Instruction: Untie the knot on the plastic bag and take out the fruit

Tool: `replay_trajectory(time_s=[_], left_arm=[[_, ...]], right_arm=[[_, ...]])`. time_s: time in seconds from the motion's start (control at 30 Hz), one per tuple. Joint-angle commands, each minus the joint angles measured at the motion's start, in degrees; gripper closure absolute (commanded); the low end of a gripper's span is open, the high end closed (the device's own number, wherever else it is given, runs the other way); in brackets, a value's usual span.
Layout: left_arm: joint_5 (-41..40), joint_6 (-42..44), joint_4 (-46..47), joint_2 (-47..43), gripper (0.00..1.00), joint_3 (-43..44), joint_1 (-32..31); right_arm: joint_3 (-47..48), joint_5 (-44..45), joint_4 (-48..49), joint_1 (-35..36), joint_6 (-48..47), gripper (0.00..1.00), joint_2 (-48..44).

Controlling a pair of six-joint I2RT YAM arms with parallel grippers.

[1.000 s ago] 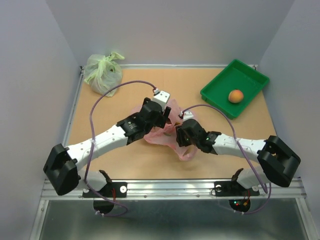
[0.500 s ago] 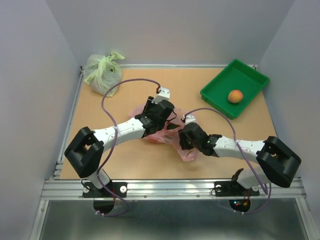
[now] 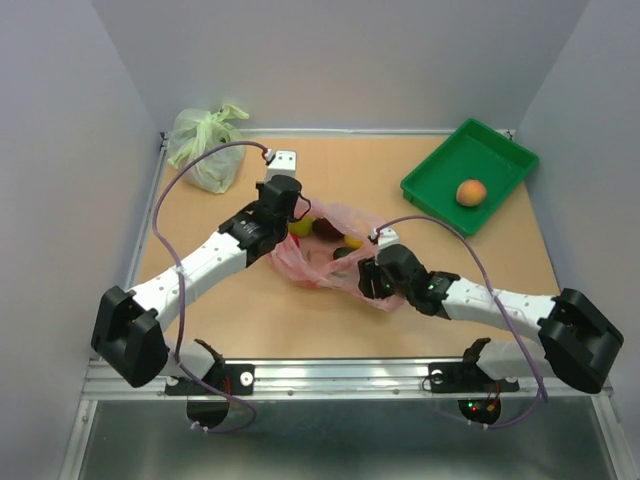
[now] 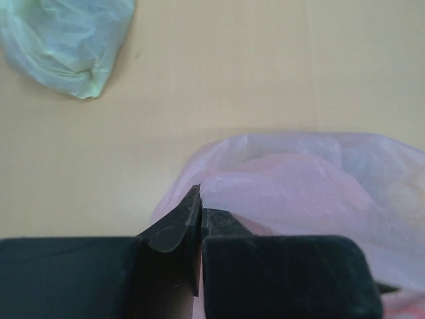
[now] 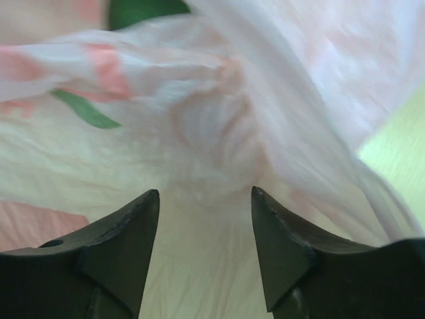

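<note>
The pink plastic bag (image 3: pixel 335 262) lies spread out mid-table, and fruit shows through its open mouth: a yellow one (image 3: pixel 300 227), a dark one (image 3: pixel 325 228) and a green one (image 3: pixel 342 254). My left gripper (image 3: pixel 293 215) is at the bag's far-left edge. In the left wrist view its jaws (image 4: pixel 200 203) are shut on a fold of the pink plastic bag (image 4: pixel 292 186). My right gripper (image 3: pixel 368 281) is over the bag's near-right end. Its jaws (image 5: pixel 205 199) stand open with puckered pink film (image 5: pixel 212 129) just ahead of the tips. I cannot make out the knot.
A green tray (image 3: pixel 440 175) at the back right holds one orange-peach fruit (image 3: pixel 471 192). A pale green tied bag (image 3: pixel 205 145) sits at the back left corner, also in the left wrist view (image 4: pixel 66 40). Grey walls close in the table on three sides.
My left gripper shut on the bag's edge and pulled it back to the far left, stretching the bag so fruit shows. The right gripper opened wider and shifted slightly right.
</note>
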Motion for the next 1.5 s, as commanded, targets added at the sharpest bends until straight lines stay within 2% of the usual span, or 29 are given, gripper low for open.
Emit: replay_trajectory(time_s=[0.0,0.07,0.17,0.27,0.47,0.7,0.8,0.93,1.0,1.27,1.47], left_arm=[[14.31,-0.40,0.14,-5.97,0.91,-3.28,-0.37],[16.87,0.04,0.14,-7.73,0.94,-4.60,-0.37],[18.27,0.74,0.67,-9.66,0.96,-5.74,-0.37],[18.63,1.36,2.16,-10.99,1.00,-6.80,-0.37],[17.05,2.59,3.57,-13.10,1.00,-9.08,-0.28],[14.06,1.27,4.89,-15.56,1.00,-10.75,-0.02],[13.79,1.01,6.55,-17.23,1.00,-11.72,0.33],[15.72,0.92,7.78,-18.64,1.00,-12.59,0.42],[16.43,0.92,8.05,-18.73,1.00,-12.86,0.51],[17.13,1.18,8.05,-17.32,1.00,-12.78,0.51],[17.40,1.27,7.88,-17.14,1.00,-12.69,0.60]], right_arm=[[5.77,-8.21,1.28,-0.22,-6.72,0.35,-5.78],[9.81,-12.00,1.19,-0.22,-8.21,0.29,-6.58],[15.96,-16.67,0.57,-0.21,-8.40,0.27,-3.70],[21.15,-15.28,0.57,-0.21,-8.66,0.26,1.65],[29.76,-11.50,0.40,-0.30,-10.59,0.26,9.67],[31.19,-11.41,-0.22,-0.30,-16.21,0.25,13.98],[31.09,-4.93,-0.22,-0.30,-18.23,0.25,18.02],[34.24,-0.78,0.31,-0.74,-21.49,0.24,22.76],[35.75,1.76,1.01,-1.00,-24.38,0.22,25.49],[41.29,3.10,4.35,-1.09,-34.31,0.03,30.15],[44.01,0.20,5.23,-2.41,-35.73,0.01,33.49]])
